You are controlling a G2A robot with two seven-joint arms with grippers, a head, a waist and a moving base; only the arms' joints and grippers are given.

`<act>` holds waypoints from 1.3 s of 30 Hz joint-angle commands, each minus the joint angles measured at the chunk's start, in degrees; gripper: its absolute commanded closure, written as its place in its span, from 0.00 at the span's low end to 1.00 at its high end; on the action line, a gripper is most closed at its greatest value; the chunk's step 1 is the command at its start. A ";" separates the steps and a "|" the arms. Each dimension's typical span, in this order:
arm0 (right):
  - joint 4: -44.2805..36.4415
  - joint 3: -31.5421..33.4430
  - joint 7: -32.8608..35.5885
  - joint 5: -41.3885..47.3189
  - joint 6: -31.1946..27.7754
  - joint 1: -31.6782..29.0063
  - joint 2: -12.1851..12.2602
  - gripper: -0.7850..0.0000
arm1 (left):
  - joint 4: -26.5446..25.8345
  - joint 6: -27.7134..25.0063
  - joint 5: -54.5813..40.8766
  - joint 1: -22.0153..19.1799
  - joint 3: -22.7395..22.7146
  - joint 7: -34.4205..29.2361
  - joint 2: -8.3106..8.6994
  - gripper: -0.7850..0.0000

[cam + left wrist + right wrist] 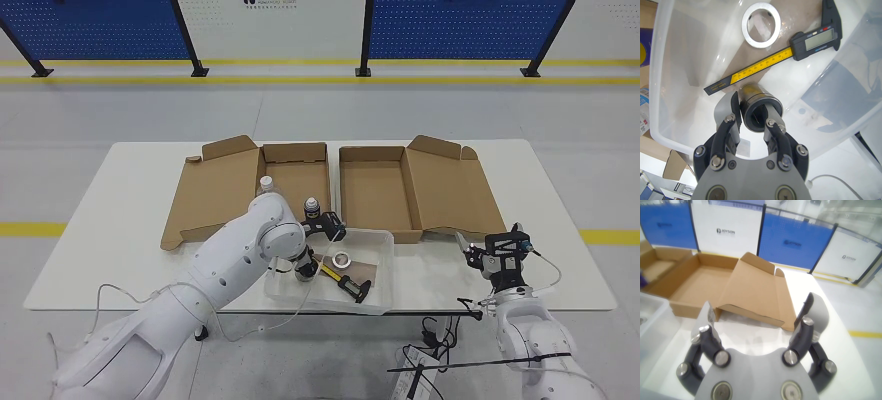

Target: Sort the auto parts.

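Observation:
A steel cylindrical bearing (758, 97) with a dark bore is between the pads of my left gripper (753, 108), which is still closing on it over the clear plastic bin (660, 75). On the bin's floor beyond it lie a black and yellow digital caliper (783, 55) and a flat metal ring (761, 24). From above, the left arm (270, 240) leans over the bin (372, 237), with the caliper (345, 285) and ring (341, 259) beside it. My right gripper (488, 238) stands open near the table's front right, empty (759, 311).
Two open cardboard boxes sit at the back of the table, one on the left (290, 195) and one on the right (375, 195) (702, 279), both with flaps spread. Two small bottles (266, 184) (313, 207) stand in the left box. Cables hang off the front edge.

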 commanded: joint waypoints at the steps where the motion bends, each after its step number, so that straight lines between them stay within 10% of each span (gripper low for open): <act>1: 0.00 0.00 0.00 0.00 0.00 0.00 0.00 0.00 | 0.11 -0.01 -0.16 -0.01 0.02 0.07 -0.01 0.61; 13: 0.00 0.00 0.00 0.00 0.00 0.00 0.00 0.00 | 0.71 0.16 0.03 -0.04 0.38 0.25 -0.06 0.75; 19: 0.00 0.00 0.00 0.00 0.00 0.00 0.00 0.00 | 0.87 0.36 0.11 -0.17 0.31 0.60 -0.06 1.00; 39: 0.00 0.00 0.00 0.00 0.00 0.00 0.00 0.00 | -6.83 0.76 -2.78 1.00 -5.53 -1.06 1.97 1.00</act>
